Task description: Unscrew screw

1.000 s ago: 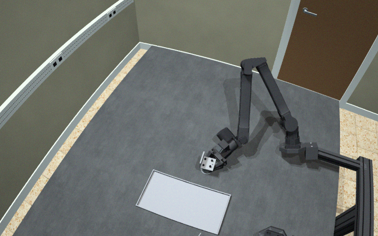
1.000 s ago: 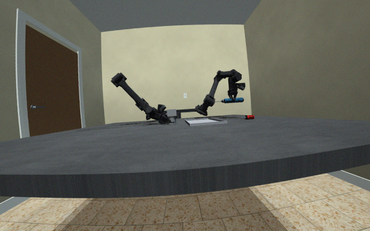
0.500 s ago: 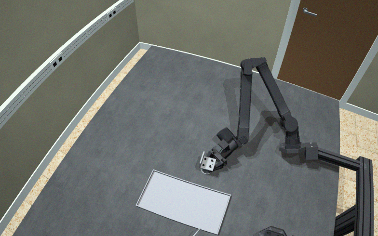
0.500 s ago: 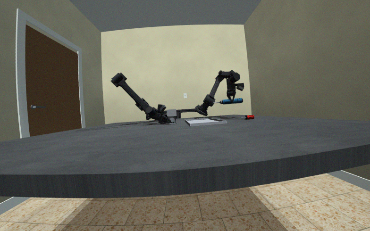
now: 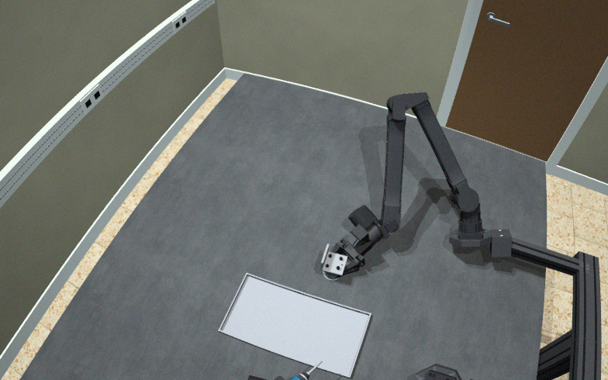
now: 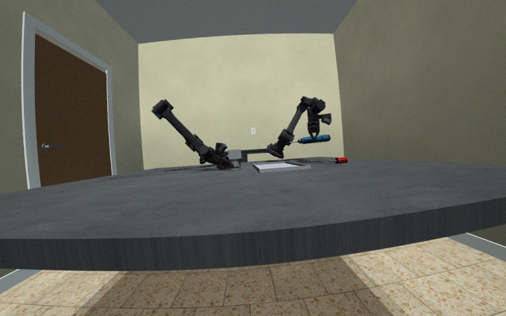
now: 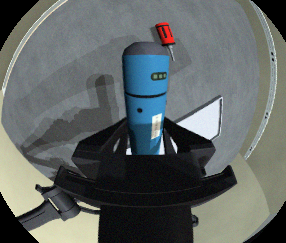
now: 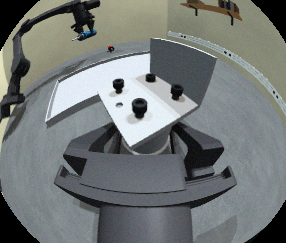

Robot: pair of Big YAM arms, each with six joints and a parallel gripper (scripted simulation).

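My left gripper [image 6: 313, 136] [image 7: 146, 136] is shut on the electric screwdriver [image 6: 321, 138] [image 7: 146, 79] [image 8: 87, 35], whose barrel shows blue. It is held level, high above the table, its bit away from the screws. My right gripper [image 8: 145, 143] is shut on the joint module [image 6: 235, 164], which stands upright; its fingertips are partly hidden. The pale bracket [image 5: 334, 264] [image 6: 234, 153] [image 8: 131, 130] lies on top, its side plate [image 8: 183, 74] upright. Three black screws [image 8: 139, 106] [image 8: 118, 85] [image 8: 177, 91] stand raised; the screw [image 8: 150, 77] beside the side plate sits lower.
A white tray [image 5: 297, 326] [image 6: 282, 167] [image 7: 203, 121] [image 8: 81, 94] lies beside the module. A red-handled tool [image 6: 341, 160] [image 7: 165, 34] [image 8: 111, 49] lies beyond the tray, below the left gripper's height. The right arm [image 5: 393, 165] arches over the table behind the module.
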